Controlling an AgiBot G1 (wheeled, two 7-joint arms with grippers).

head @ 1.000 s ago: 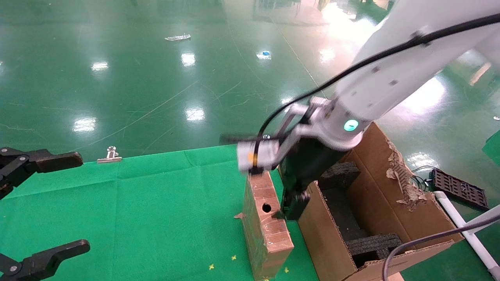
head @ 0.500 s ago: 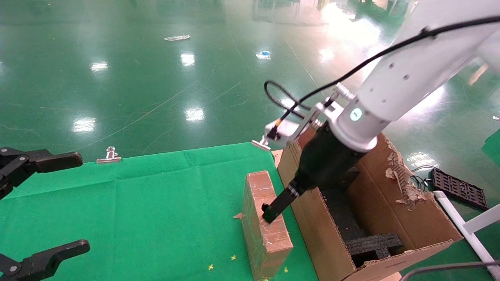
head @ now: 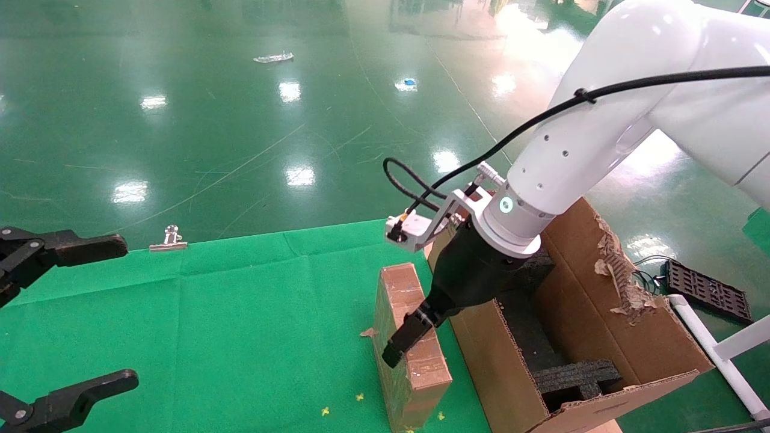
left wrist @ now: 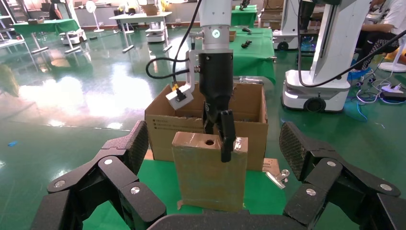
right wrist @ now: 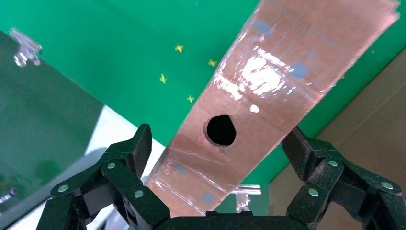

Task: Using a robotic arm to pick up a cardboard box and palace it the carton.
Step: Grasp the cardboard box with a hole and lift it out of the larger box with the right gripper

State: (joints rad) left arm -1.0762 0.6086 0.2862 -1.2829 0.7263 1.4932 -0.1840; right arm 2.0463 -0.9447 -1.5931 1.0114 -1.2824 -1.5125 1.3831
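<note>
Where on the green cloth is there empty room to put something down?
The widest bare stretch of green cloth lies between the left pincer and the cardboard box. It is crowded where the right pincer straddles that box, close beside the carton, which holds foam blocks.

Upright cardboard box point(head: 411, 349) beside carton point(head: 577, 355)

One small cardboard box point(head: 409, 343) stands on the green cloth point(head: 210, 313), beside one large carton point(head: 601, 337) that holds two black foam blocks point(head: 574, 379). Three metal binder clips point(head: 169, 239) show in all, one at the cloth's far edge and two in the wrist views. Two grippers appear: the left gripper point(head: 63, 319) and the right gripper point(head: 409, 337), each on its own robotic arm point(head: 577, 156); four small yellow specks point(head: 325, 411) dot the cloth
</note>
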